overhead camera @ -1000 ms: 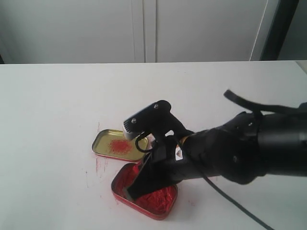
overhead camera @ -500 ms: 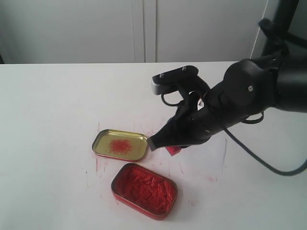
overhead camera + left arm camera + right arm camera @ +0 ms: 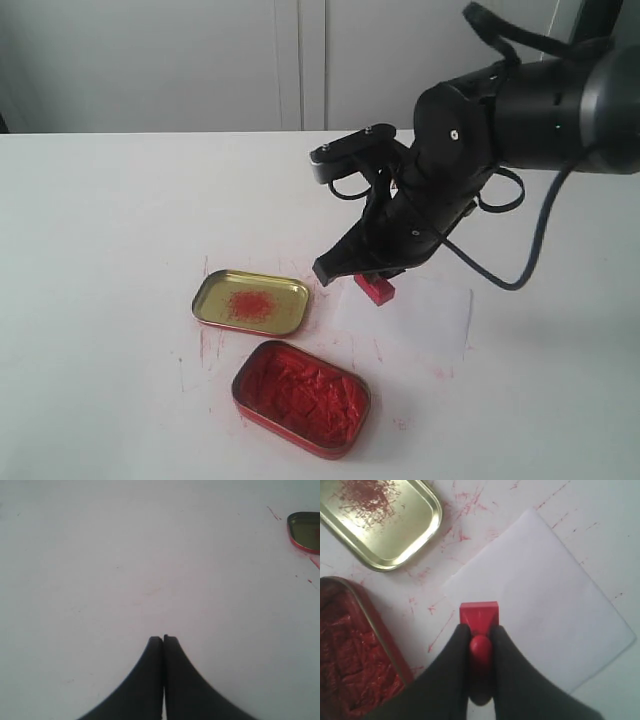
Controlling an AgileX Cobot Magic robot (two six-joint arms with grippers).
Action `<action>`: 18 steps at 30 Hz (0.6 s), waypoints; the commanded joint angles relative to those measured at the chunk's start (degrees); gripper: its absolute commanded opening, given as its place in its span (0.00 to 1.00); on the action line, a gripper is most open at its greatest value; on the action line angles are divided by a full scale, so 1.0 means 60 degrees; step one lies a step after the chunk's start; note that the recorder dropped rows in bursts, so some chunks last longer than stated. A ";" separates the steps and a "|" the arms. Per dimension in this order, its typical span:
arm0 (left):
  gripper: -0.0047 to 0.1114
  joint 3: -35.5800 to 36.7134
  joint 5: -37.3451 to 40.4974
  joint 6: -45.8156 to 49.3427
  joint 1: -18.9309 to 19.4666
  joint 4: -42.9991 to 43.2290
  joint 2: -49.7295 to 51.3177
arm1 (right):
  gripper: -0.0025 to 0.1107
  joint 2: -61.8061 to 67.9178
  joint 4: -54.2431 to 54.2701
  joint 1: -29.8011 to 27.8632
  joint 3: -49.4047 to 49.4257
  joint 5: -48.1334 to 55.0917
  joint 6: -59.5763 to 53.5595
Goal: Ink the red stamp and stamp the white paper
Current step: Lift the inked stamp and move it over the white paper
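Observation:
My right gripper [image 3: 480,636] is shut on the knob of the red stamp [image 3: 479,616]; in the exterior view the red stamp [image 3: 377,287] hangs under the gripper [image 3: 372,275] at the near left edge of the white paper [image 3: 420,312]. The white paper [image 3: 545,615] lies flat and shows no mark here. The red ink tin [image 3: 302,397] sits in front of it, nearer the camera. The stamp does not touch the sheet. My left gripper [image 3: 163,639] is shut and empty over bare white table; it does not show in the exterior view.
A gold tin lid [image 3: 251,302] with red smears lies left of the paper, next to the ink tin [image 3: 355,665]. Red scratches mark the white tabletop [image 3: 120,220] around both tins. A corner of the lid [image 3: 305,530] shows in the left wrist view.
My right arm has risen from the ink tin and swung back and to the right, carrying the red stamp to the edge of the white paper. The paper is now uncovered.

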 commanded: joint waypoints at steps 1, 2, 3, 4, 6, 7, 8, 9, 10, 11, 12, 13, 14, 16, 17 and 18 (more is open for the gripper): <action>0.04 0.0064 0.0082 -0.0009 0.0013 0.0006 -0.0036 | 0.02 0.0605 -0.0138 -0.0276 -0.0317 0.0126 0.0051; 0.04 0.0064 0.0082 -0.0009 0.0013 0.0006 -0.0036 | 0.02 0.0716 -0.0138 -0.0345 -0.0360 0.0126 0.0000; 0.04 0.0064 0.0082 -0.0009 0.0013 0.0006 -0.0036 | 0.02 0.0790 -0.0138 -0.0403 -0.0360 0.0108 0.0000; 0.04 0.0064 0.0082 -0.0009 0.0013 0.0006 -0.0036 | 0.02 0.0860 -0.0138 -0.0497 -0.0360 0.0087 0.0000; 0.04 0.0064 0.0082 -0.0009 0.0013 0.0006 -0.0036 | 0.02 0.0984 -0.0138 -0.0703 -0.0360 0.0087 0.0000; 0.04 0.0064 0.0082 -0.0009 0.0013 0.0006 -0.0036 | 0.02 0.1024 -0.0138 -0.0802 -0.0360 0.0087 0.0000; 0.04 0.0064 0.0082 -0.0009 0.0013 0.0006 -0.0036 | 0.02 0.1069 -0.0138 -0.0884 -0.0360 0.0087 0.0000; 0.04 0.0064 0.0082 -0.0009 0.0013 0.0006 -0.0036 | 0.02 0.1089 -0.0138 -0.0929 -0.0360 0.0087 0.0000; 0.04 0.0064 0.0082 -0.0009 0.0013 0.0006 -0.0036 | 0.02 0.1111 -0.0138 -0.0948 -0.0360 0.0070 0.0000; 0.04 0.0064 0.0082 -0.0009 0.0013 0.0006 -0.0036 | 0.02 0.1131 -0.0138 -0.0993 -0.0360 0.0015 0.0000; 0.04 0.0064 0.0082 -0.0009 0.0013 0.0006 -0.0036 | 0.02 0.1158 -0.0138 -0.1011 -0.0360 -0.0034 0.0000; 0.04 0.0064 0.0082 -0.0009 0.0013 0.0006 -0.0036 | 0.02 0.1185 -0.0138 -0.1016 -0.0360 -0.0085 0.0000; 0.04 0.0064 0.0082 -0.0009 0.0013 0.0006 -0.0036 | 0.02 0.1232 -0.0138 -0.1033 -0.0360 -0.0146 0.0000; 0.04 0.0064 0.0082 -0.0009 0.0013 0.0006 -0.0036 | 0.02 0.1351 -0.0138 -0.1077 -0.0360 -0.0218 0.0000; 0.04 0.0064 0.0082 -0.0009 0.0013 0.0006 -0.0036 | 0.02 0.1410 -0.0138 -0.1077 -0.0360 -0.0240 0.0000; 0.04 0.0064 0.0082 -0.0009 0.0013 0.0006 -0.0036 | 0.02 0.1495 -0.0138 -0.1099 -0.0360 -0.0285 0.0000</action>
